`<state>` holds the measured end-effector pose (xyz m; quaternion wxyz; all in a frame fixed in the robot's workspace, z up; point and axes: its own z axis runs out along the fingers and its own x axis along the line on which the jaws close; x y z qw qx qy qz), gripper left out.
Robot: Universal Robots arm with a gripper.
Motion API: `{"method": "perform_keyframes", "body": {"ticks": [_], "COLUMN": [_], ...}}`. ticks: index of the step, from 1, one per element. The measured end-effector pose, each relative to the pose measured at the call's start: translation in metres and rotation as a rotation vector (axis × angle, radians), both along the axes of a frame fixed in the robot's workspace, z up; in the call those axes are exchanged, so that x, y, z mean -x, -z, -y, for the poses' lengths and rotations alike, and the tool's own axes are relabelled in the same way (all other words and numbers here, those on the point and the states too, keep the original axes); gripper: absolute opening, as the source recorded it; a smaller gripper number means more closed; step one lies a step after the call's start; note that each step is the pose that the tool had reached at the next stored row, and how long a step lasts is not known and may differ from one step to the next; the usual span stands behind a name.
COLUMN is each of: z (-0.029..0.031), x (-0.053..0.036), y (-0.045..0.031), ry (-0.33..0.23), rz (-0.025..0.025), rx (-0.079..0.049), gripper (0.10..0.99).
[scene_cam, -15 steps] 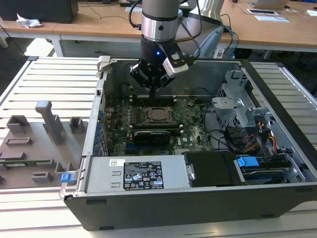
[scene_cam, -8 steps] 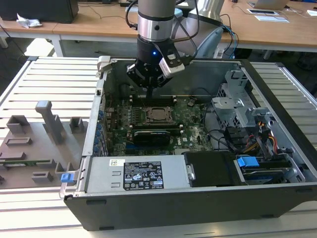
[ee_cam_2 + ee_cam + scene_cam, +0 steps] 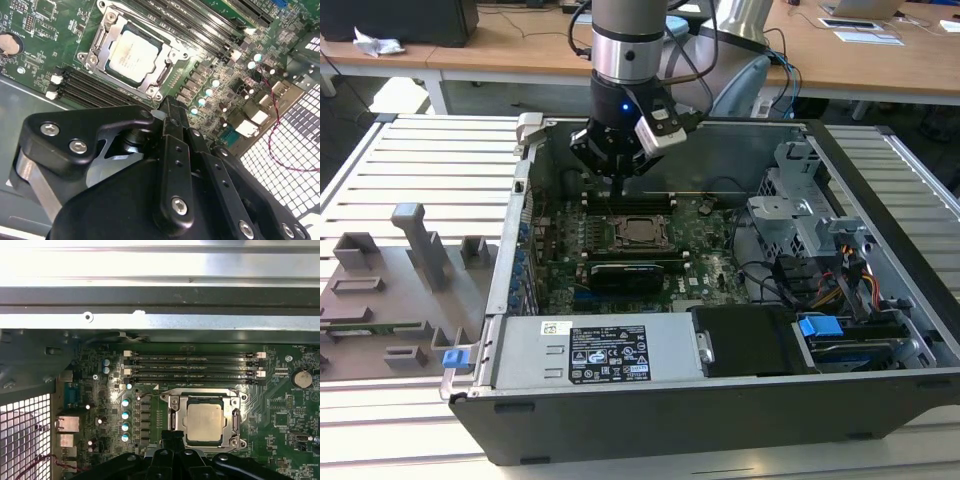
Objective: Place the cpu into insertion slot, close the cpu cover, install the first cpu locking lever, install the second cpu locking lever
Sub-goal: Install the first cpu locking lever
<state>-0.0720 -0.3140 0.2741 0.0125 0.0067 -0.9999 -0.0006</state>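
Note:
The cpu (image 3: 640, 232) (image 3: 134, 54) (image 3: 204, 422) lies flat in the socket on the green board, silver top up. The cpu cover (image 3: 111, 31) (image 3: 200, 398) is down around it, its window framing the chip. The insertion slot is hidden under both. My gripper (image 3: 620, 186) (image 3: 170, 106) (image 3: 173, 436) hangs over the board beside the socket, toward the case's far wall in the exterior view. Its black fingers are pressed together and hold nothing. In both wrist views the fingertips sit close to one corner of the cover, above the board.
Long black memory slots (image 3: 195, 365) run beside the socket. A black block (image 3: 635, 272) lies on its near side. The power supply (image 3: 600, 350), a drive cage (image 3: 800, 205) and cables fill the case. A grey fixture (image 3: 400, 280) stands at the exterior view's left.

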Motion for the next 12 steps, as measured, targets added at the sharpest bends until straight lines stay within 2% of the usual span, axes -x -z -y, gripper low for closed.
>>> {"method": "perform_keyframes", "body": {"ticks": [4,12], "z": [0.0000,0.0000], "x": [0.0036,0.0181], "y": [0.0002,0.0017], "ry": [0.000,0.000], "rz": [0.0001,0.0000], "rx": [0.000,0.000], "gripper": [0.106,0.106]}}
